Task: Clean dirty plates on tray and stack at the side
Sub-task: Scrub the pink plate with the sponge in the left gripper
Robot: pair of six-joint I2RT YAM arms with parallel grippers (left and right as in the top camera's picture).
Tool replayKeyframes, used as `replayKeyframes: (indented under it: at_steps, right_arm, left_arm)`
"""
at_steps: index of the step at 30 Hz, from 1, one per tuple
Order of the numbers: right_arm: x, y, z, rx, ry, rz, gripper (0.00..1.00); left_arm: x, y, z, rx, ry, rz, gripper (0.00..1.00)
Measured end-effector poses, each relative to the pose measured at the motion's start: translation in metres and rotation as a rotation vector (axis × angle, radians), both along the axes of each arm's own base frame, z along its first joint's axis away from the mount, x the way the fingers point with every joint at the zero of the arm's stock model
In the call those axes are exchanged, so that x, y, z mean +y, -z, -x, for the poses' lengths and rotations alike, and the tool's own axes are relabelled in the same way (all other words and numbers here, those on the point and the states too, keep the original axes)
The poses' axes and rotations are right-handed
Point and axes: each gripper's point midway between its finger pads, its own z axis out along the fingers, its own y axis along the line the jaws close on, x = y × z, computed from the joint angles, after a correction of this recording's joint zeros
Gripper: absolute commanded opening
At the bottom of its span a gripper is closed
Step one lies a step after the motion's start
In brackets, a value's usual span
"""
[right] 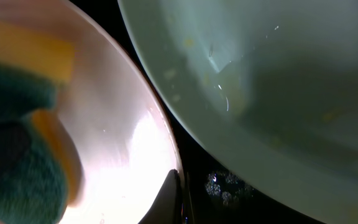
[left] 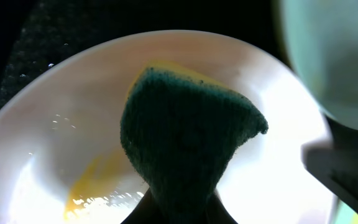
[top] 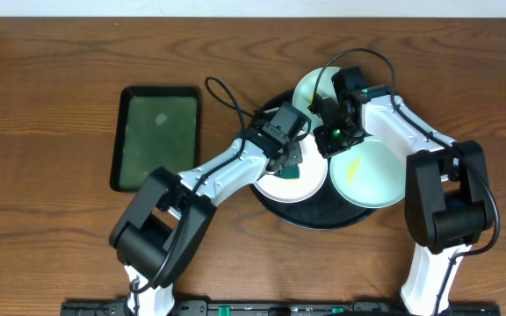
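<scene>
The round black tray (top: 319, 215) carries three plates. My left gripper (top: 288, 163) is shut on a green and yellow sponge (left: 185, 130), which rests on the front white plate (top: 281, 188). A yellow smear (left: 95, 183) lies on that plate beside the sponge. My right gripper (top: 325, 147) is shut on the same plate's far rim (right: 180, 186), one finger (right: 168, 200) lying inside it. A mint-green plate (top: 374, 174) with yellow smears sits to the right. The third plate (top: 314, 88) lies at the tray's back, partly under the right arm, and fills the upper right of the right wrist view.
A rectangular dark-green tray (top: 156, 138) with a black rim lies to the left on the wooden table (top: 51, 96). Both arms cross over the black tray, with cables looping above them.
</scene>
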Motion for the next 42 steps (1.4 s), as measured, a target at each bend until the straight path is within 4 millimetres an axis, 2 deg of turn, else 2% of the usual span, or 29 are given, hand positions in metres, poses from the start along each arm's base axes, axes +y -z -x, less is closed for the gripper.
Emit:
replayKeyframes:
  at_steps: [7, 9, 14, 21, 29, 35, 42]
  right_arm:
    - [-0.001, 0.000, 0.001, 0.002, 0.001, 0.003, 0.01]
    - [0.000, 0.000, 0.001, 0.003, 0.000, 0.002, 0.01]
    - [0.000, 0.000, 0.002, 0.009, 0.000, -0.002, 0.01]
    - [0.001, 0.000, 0.003, 0.013, -0.001, -0.006, 0.01]
    - [0.002, 0.000, 0.005, 0.021, -0.005, -0.008, 0.01]
    - [0.003, 0.000, 0.006, 0.022, -0.006, -0.009, 0.01]
    - [0.000, 0.000, 0.007, 0.026, -0.004, 0.003, 0.01]
  left_arm:
    - [0.011, 0.011, -0.003, 0.006, -0.029, -0.066, 0.11]
    - [0.012, 0.012, -0.005, -0.003, -0.015, -0.092, 0.08]
    - [0.015, 0.011, -0.008, -0.032, 0.052, -0.162, 0.07]
    - [0.048, 0.010, -0.011, -0.064, 0.038, -0.352, 0.08]
    - [0.066, 0.007, -0.012, -0.068, 0.077, -0.454, 0.08]
    - [0.070, -0.002, -0.014, -0.047, 0.089, -0.405, 0.08]
    - [0.056, -0.031, -0.021, -0.043, 0.064, -0.173, 0.08]
